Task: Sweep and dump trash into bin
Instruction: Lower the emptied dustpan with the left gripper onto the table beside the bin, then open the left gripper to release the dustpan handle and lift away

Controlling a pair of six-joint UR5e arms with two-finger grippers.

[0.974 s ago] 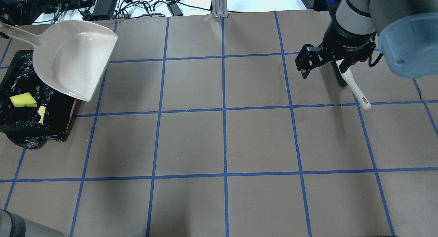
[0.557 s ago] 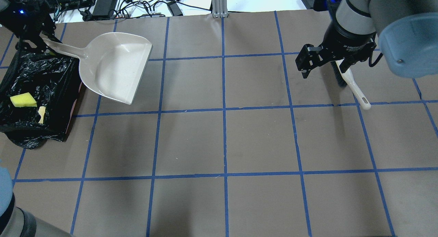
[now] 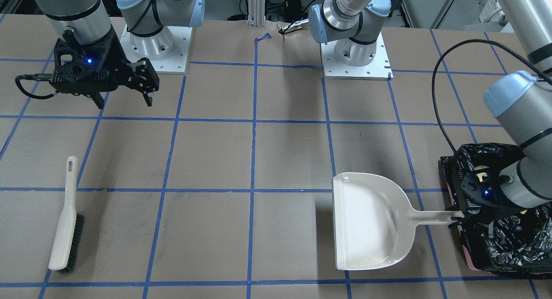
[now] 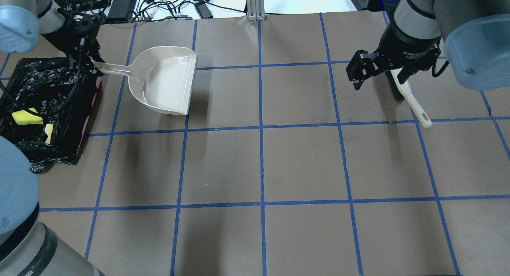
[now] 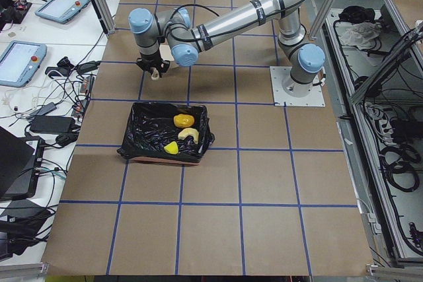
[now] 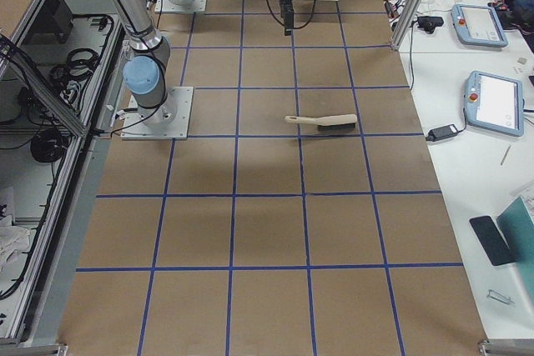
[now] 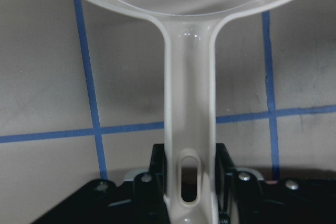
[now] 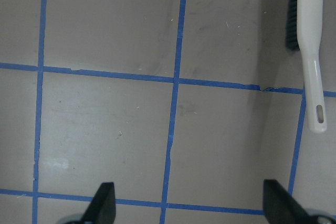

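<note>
A table covered in brown paper, marked into squares by blue tape, fills every view, with cables and power bricks along its far edge at the top of the overhead view.

At the left edge of the overhead view sits the rectangular bin lined with a crinkly black plastic bag, a pinkish base edge showing on the side towards the middle of the frame.

Just beside it, in the upper left of that frame, is the beige plastic dustpan, open mouth towards frame centre and handle pointing back at the bin. It is held well above the paper.

In the upper right of the overhead view the beige brush with dark bristles lies flat on the paper.

The right gripper hangs above the table near the brush, jaws spread wide and holding nothing.

The left gripper sits at the bin's near corner, its fingers clamped on either side of the slotted end of the dustpan's handle.

All the trash lies inside the bin: a glossy golden-brown lump, a curved tan bread piece just beside it, and a yellow sponge wedge.
</note>
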